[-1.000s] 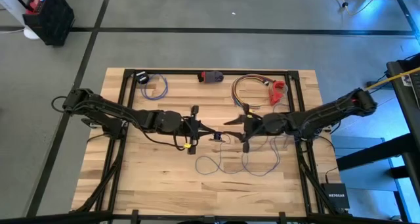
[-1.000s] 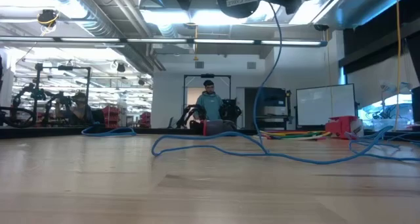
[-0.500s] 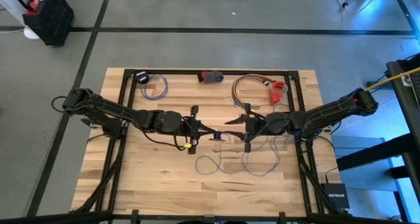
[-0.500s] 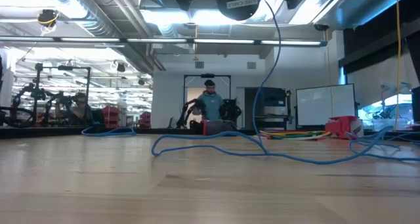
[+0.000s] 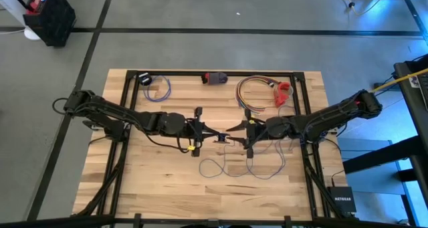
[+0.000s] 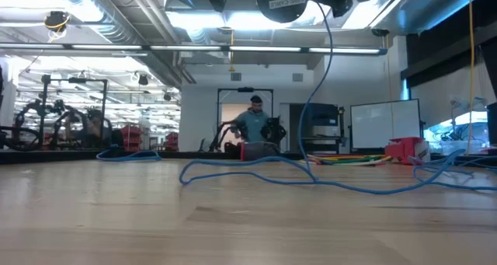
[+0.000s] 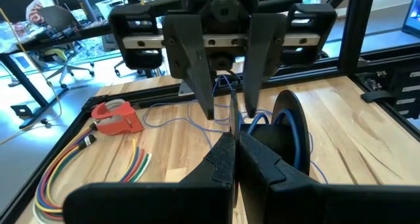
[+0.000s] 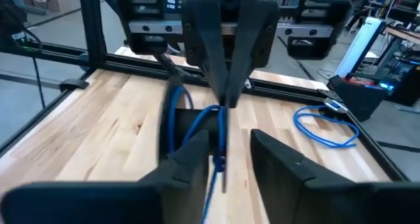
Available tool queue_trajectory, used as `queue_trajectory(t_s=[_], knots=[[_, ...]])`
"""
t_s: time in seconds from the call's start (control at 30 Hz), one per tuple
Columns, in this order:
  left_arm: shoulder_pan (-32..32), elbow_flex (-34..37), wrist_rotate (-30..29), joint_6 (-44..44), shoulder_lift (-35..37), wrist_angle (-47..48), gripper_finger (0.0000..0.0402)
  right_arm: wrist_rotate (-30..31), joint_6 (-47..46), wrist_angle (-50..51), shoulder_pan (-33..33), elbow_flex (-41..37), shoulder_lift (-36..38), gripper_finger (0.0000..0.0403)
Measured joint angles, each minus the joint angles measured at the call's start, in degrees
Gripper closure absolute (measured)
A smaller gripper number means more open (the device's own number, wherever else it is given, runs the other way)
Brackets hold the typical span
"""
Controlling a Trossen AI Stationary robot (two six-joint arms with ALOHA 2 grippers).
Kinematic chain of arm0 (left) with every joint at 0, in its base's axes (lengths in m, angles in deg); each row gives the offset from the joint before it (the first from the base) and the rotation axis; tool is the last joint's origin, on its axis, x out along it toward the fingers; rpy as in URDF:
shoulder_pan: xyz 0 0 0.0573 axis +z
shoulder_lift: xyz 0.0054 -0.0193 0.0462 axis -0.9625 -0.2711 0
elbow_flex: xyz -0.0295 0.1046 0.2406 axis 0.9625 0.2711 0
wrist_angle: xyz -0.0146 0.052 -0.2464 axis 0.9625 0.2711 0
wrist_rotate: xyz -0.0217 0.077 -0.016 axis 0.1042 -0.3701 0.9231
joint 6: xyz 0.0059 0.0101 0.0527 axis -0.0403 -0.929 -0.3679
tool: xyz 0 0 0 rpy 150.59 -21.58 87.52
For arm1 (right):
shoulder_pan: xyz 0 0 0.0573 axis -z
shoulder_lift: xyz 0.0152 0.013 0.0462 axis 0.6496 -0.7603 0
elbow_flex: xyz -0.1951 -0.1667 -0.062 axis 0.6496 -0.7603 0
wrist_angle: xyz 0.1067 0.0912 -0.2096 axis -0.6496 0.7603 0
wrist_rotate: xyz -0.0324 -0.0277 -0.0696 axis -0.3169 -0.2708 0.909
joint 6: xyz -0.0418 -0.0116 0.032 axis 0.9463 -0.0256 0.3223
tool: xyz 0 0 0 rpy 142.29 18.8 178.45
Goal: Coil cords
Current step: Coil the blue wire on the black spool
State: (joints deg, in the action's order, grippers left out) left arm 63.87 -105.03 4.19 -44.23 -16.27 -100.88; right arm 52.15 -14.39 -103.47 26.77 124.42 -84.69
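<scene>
The cord is a thin blue-lilac wire. Its loose loops [image 5: 231, 166] lie on the wooden table toward the near edge, and one strand [image 6: 314, 86] hangs down to them from above. My left gripper [image 5: 212, 136] is shut on the thin rim of a black spool, up above the table's middle. The spool, with cord around it, hangs beside those fingers. My right gripper [image 5: 233, 136] faces the left one. Its fingers stand open on either side of the hanging strand [image 8: 220, 135]; I cannot tell whether they touch it. My left gripper pinches the spool's rim between its two shut fingertips, with the fingers reaching nearly level toward the table's right. The wire is wound on the spool, and the strand [image 8: 222, 122] hangs slack below it, clear of the table there.
Along the far edge lie a small blue coil with a black end [image 5: 152, 82], a dark red block [image 5: 215, 77], a bundle of coloured wires [image 5: 253, 87] and a red clamp [image 5: 284, 93]. Black frame rails [image 5: 124, 101] border the table. A person stands in the room beyond.
My right gripper's fingers have drawn somewhat closer together around the hanging strand. My left gripper and the spool it holds have kept still.
</scene>
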Motion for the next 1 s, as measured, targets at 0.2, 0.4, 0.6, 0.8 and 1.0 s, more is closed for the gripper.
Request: queue_trajectory(t_s=[0.2, 0.4, 0.6, 0.8, 1.0], knots=[[0.00, 0.00, 0.26, 0.00, 0.02, 0.31, 0.0401, -1.85, 0.71, -1.69, 0.52, 0.00, 0.00, 0.0377], [-0.09, 0.00, 0.04, 0.23, 0.01, 0.61, 0.0402, -1.92, 0.90, -1.63, 0.75, 0.00, 0.00, 0.0388], [1.20, -0.02, -0.58, 1.12, 0.71, 0.42, 0.0375, 1.42, 2.98, -0.99, 0.64, 0.64, 0.29, 0.0396], [2.68, -0.12, -2.02, 2.57, 2.70, 2.23, 0.0301, 10.82, 8.08, 0.06, 0.56, 1.40, 5.77, 0.0399], [4.19, -0.13, -1.86, 4.52, 0.68, 3.33, 0.0264, 20.86, 11.55, -0.17, 2.06, 0.40, 11.22, 0.0401]])
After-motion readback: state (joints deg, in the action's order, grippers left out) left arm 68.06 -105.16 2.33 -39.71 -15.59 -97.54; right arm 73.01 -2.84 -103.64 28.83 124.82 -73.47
